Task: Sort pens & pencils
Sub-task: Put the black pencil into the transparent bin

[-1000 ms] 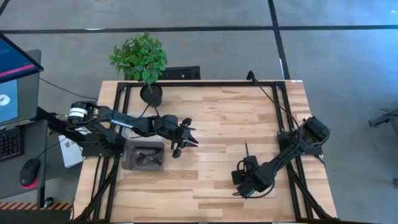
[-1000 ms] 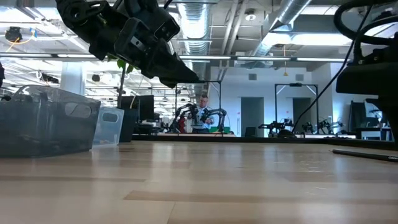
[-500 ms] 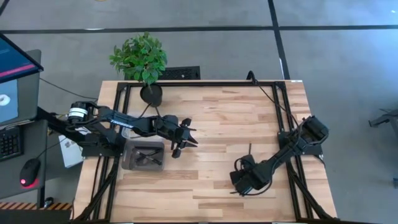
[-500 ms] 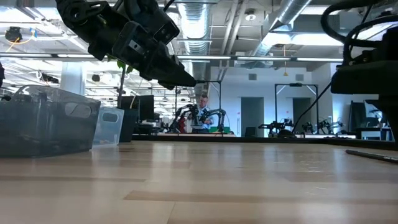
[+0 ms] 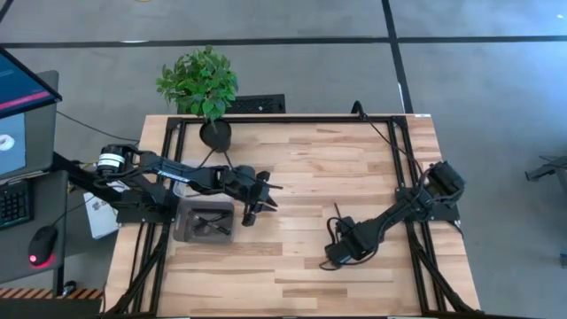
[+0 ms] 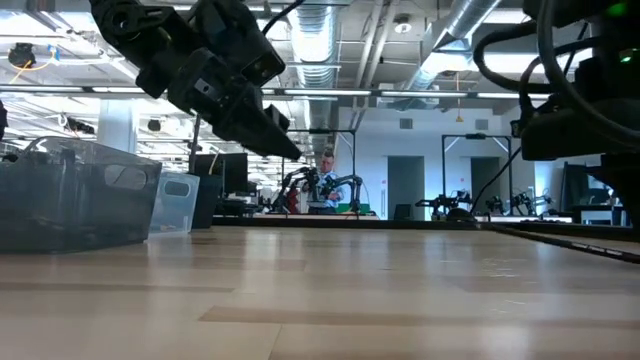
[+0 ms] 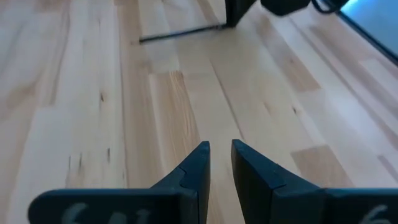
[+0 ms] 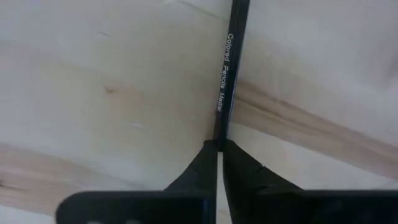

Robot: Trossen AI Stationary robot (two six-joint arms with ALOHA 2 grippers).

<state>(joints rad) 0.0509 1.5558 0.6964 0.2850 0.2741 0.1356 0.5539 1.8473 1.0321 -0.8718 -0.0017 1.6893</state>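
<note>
Pencil point(image 8: 225, 81): black, lying on the wooden counter point(image 5: 310, 168) right of centre, one end clamped between the narrow jaws of the right gripper point(image 8: 219, 149). Left gripper point(image 7: 219, 163): raised above the counter left of centre, just right of the clear bin point(image 5: 204, 221); jaws nearly closed, holding nothing. Bin: contains dark pens point(image 5: 211, 223). Potted plant point(image 5: 200, 87): at the far edge.

right claw point(image 8: 218, 149) pinching black pencil point(image 8: 229, 74), wooden table point(image 8: 93, 93)

"Colored Pencils Media" or something close can be made out along the black pencil point(image 8: 227, 74); nothing else is readable.
</note>
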